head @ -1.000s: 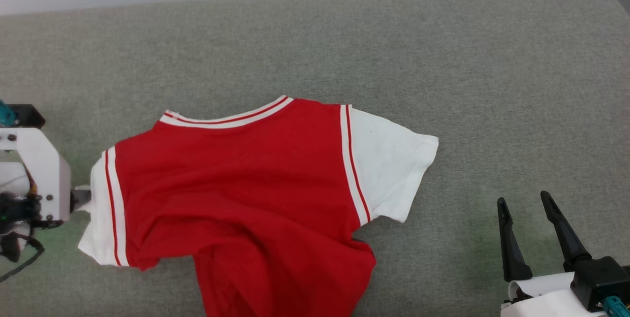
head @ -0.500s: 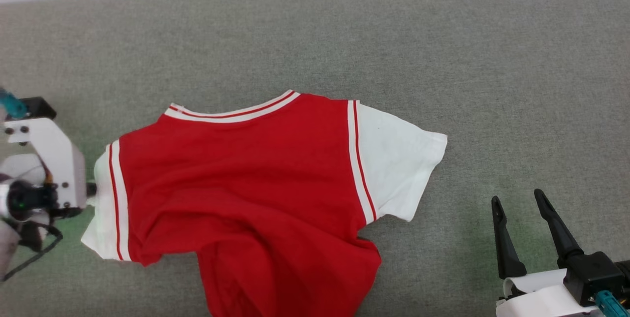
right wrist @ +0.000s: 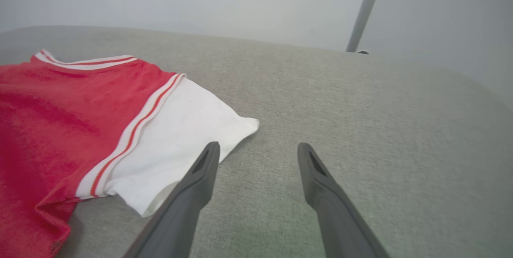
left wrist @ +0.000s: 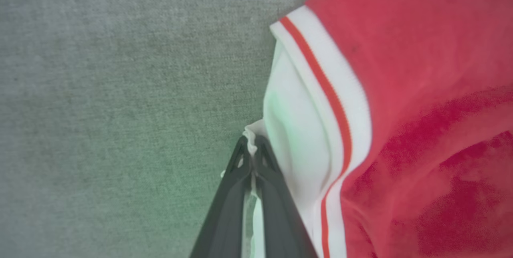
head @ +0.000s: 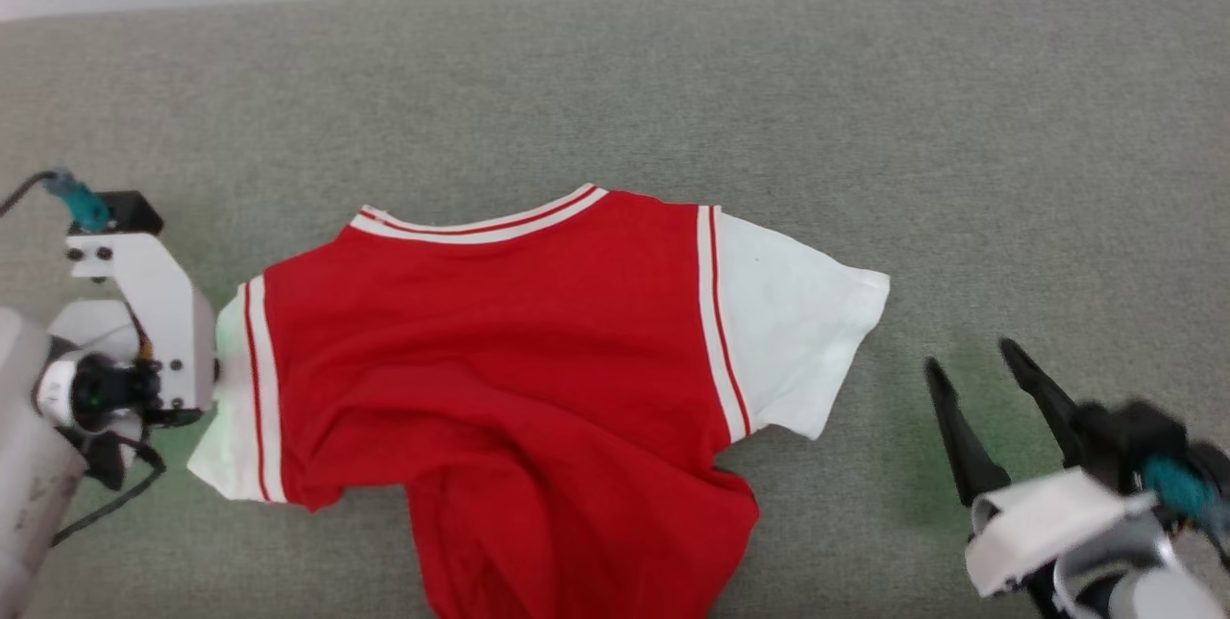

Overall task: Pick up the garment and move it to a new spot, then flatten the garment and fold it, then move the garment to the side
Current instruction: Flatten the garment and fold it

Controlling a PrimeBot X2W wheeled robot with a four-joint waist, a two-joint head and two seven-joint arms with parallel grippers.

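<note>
head view: the garment (head: 500, 379) lies on the grey pad (head: 673, 81), sleeves out left and right. the right gripper (head: 968, 354) gapes empty near the right sleeve (head: 798, 340).
left wrist view: the left gripper (left wrist: 251, 152) is pinched onto the left sleeve (left wrist: 288, 130).
right wrist view: the right sleeve lies left of the jaws, not between.

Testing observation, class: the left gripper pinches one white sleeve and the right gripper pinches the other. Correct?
No: the right gripper stands open beside the other sleeve, as the right wrist view shows. The left gripper does pinch one.
</note>
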